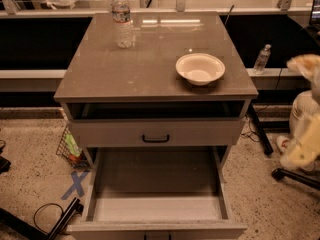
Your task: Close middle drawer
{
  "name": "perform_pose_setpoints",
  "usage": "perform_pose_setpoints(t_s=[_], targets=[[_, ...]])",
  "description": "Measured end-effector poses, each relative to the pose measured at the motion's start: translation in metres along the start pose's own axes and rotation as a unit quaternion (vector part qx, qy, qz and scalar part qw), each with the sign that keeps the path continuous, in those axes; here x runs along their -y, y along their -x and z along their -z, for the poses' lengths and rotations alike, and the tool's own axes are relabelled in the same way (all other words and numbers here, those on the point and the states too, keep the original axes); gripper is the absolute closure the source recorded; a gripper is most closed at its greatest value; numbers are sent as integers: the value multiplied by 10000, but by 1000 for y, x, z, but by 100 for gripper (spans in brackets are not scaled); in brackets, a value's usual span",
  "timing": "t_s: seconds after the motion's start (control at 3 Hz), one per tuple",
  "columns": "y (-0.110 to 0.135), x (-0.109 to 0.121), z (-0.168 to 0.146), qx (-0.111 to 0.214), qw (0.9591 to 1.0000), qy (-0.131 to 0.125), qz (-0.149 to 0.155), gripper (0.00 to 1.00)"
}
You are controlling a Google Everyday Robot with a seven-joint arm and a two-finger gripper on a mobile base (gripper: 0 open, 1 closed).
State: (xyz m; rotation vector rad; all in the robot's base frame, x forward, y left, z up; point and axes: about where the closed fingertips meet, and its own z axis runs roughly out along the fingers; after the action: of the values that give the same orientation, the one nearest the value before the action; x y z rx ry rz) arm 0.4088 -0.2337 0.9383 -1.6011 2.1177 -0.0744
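Note:
The middle drawer point(156, 208) is pulled far out toward me, wide, grey and empty inside. Its flat front point(155, 230) lies at the bottom edge of the view. Above it, the top drawer point(156, 132) with a small black bar handle point(155, 139) stands slightly out under the tabletop. The lowest drawer is hidden. My gripper point(303, 65) is part of the blurred pale arm at the right edge. It sits to the right of the cabinet, above tabletop height, and touches neither drawer.
On the grey tabletop point(125, 69) stand a water bottle point(121, 19) at the back left and a white bowl point(200, 68) at the right. A second bottle point(262, 59) stands on the ledge behind. A wire basket point(70, 146), cables and a blue tape cross point(76, 184) lie on the floor at the left.

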Motion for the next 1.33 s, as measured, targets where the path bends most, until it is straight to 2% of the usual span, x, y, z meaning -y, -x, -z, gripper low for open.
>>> perform_pose_setpoints(t_s=[0.33,0.67,1.0,1.33], targets=[[-66,-35,-59,641,9971,-137,-392,0],[-102,-39,-97,886,9949,-302,-379,0],[-103,-39,-101,873,9954,-316,-229,0],[-100,-43,-105,790,9963,-259,-213,0]])
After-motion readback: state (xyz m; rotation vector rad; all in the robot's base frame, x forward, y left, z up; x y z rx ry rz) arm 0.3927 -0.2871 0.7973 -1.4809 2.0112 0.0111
